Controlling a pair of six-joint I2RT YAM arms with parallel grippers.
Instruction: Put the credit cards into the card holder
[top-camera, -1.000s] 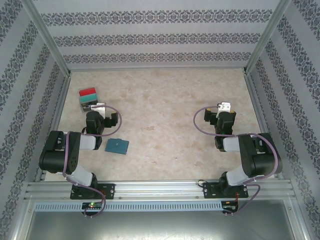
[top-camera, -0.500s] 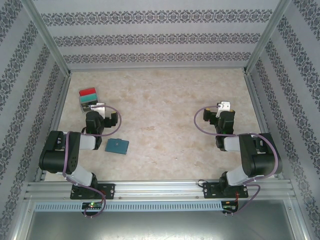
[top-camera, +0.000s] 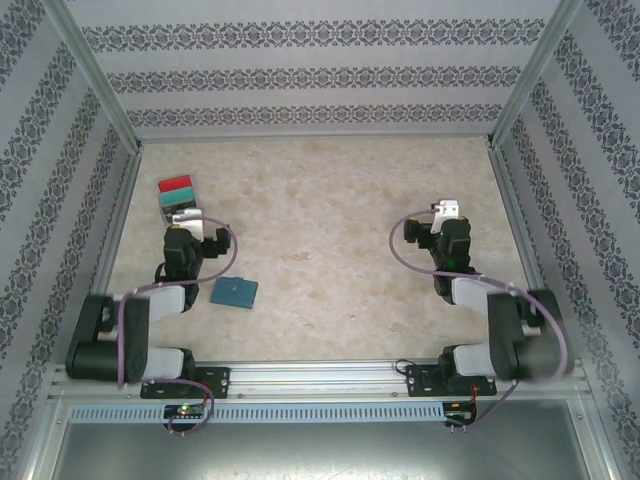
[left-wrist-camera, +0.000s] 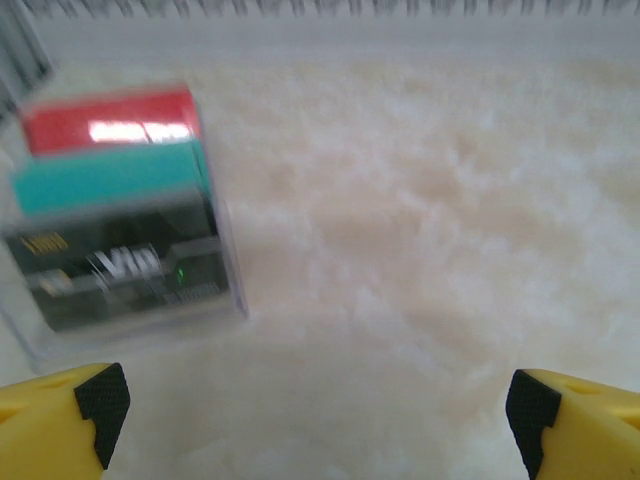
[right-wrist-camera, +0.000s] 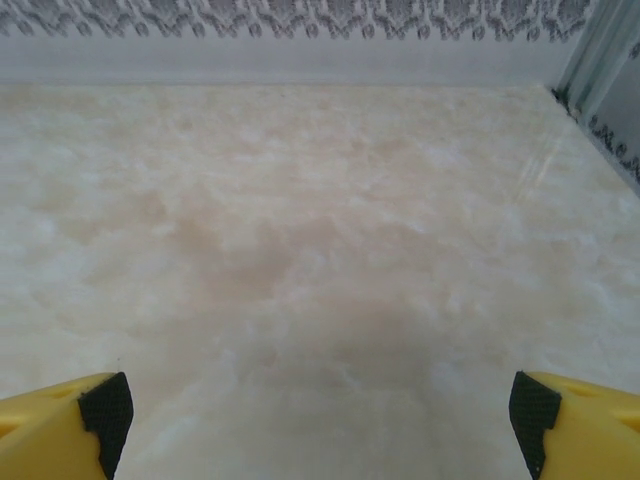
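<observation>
top view: both arms have dropped their elbows toward the rail at the bottom of the frame and stretched forward within the last second. my left gripper (top-camera: 185, 217) now sits just below the clear box (top-camera: 165, 207) in the upper left. my right gripper (top-camera: 447, 211) has edged upward at centre right, over the bare table (top-camera: 330, 200). i read this as the opening reach for a first card, with nothing picked up yet. the credit cards (top-camera: 177, 190) lie stacked in the box, red above teal in the frame. the card holder (top-camera: 234, 292) has not moved. it lies flat at lower left, a teal-blue square that looks folded shut, well apart from the box and just right of the left forearm. it will likely need opening before any card goes in.

left wrist view: the box lies blurred at upper left, with the red card (left-wrist-camera: 105, 120) on top, the teal card (left-wrist-camera: 110, 175) below it and a dark card (left-wrist-camera: 120, 265) with pale print nearest the lens. yellow fingertips (left-wrist-camera: 60, 415) sit in the bottom corners, jaws wide apart with nothing between them.

right wrist view: yellow fingertips (right-wrist-camera: 60, 415) frame the bottom corners, jaws wide apart over marbled table, with the patterned wall along the top.
</observation>
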